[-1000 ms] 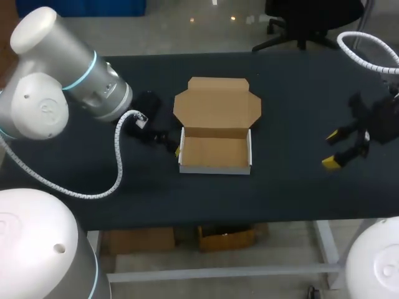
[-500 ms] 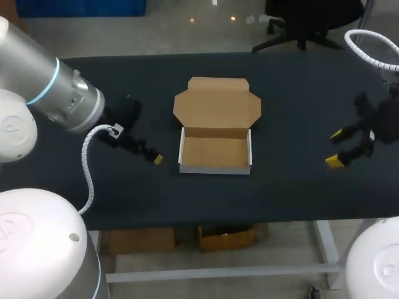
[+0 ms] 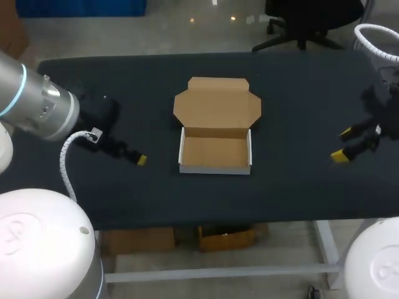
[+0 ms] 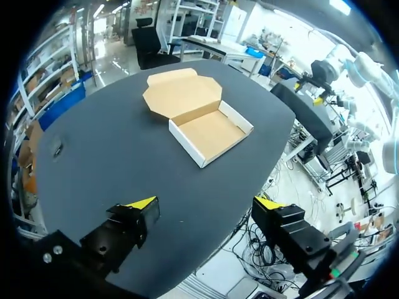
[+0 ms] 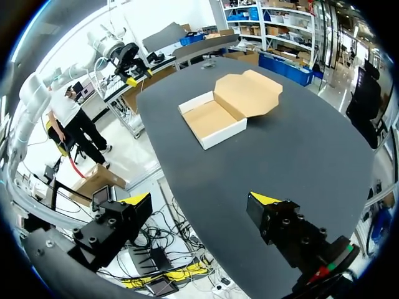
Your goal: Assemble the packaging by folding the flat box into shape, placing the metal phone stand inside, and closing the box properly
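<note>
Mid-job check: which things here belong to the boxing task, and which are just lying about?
Belongs to the job:
cardboard box, folded up, lid open, nothing inside
left pincer, open, holding nothing
right pincer, open, holding nothing
(the phone stand is also in view)

Just lying about:
nothing I can make out; only the black table itself

Box (image 3: 216, 134) — tan cardboard inside, white outer walls. Desk (image 3: 299, 93) — matte black. End effector fingertips (image 4: 142, 203) — bright yellow on black.

Dark table (image 3: 299, 93), folded box (image 3: 216, 153) (lid open)
</note>
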Controlling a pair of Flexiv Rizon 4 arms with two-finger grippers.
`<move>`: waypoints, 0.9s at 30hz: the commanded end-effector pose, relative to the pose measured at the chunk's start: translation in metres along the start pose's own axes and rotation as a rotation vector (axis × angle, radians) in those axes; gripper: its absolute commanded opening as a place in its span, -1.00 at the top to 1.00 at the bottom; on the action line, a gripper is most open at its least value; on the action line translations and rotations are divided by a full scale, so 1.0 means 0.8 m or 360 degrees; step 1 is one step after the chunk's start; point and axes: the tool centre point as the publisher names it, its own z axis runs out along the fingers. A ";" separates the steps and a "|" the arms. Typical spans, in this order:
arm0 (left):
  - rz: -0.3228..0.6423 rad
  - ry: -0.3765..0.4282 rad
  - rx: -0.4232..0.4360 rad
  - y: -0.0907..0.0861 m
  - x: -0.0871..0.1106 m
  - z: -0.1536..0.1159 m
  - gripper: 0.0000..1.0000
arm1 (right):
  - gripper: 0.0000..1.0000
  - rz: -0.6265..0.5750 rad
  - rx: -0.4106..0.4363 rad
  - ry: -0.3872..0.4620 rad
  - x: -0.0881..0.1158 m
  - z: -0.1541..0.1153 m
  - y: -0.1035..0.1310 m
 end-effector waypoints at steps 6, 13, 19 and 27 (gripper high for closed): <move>-0.0118 -0.0034 -0.0063 0.004 0.007 -0.036 -1.00 | -1.00 0.0311 -0.0048 -0.0135 0.017 -0.037 -0.013; -0.0285 -0.0077 -0.0129 -0.002 0.018 -0.059 -1.00 | -1.00 0.0562 -0.0076 -0.0169 0.016 -0.060 -0.025; -0.0290 -0.0106 -0.0089 -0.003 0.031 -0.084 -1.00 | -1.00 0.0748 -0.0123 -0.0178 0.025 -0.078 -0.030; -0.0396 -0.0103 -0.0088 -0.008 0.039 -0.103 -1.00 | -1.00 0.0903 -0.0187 -0.0168 0.034 -0.095 -0.033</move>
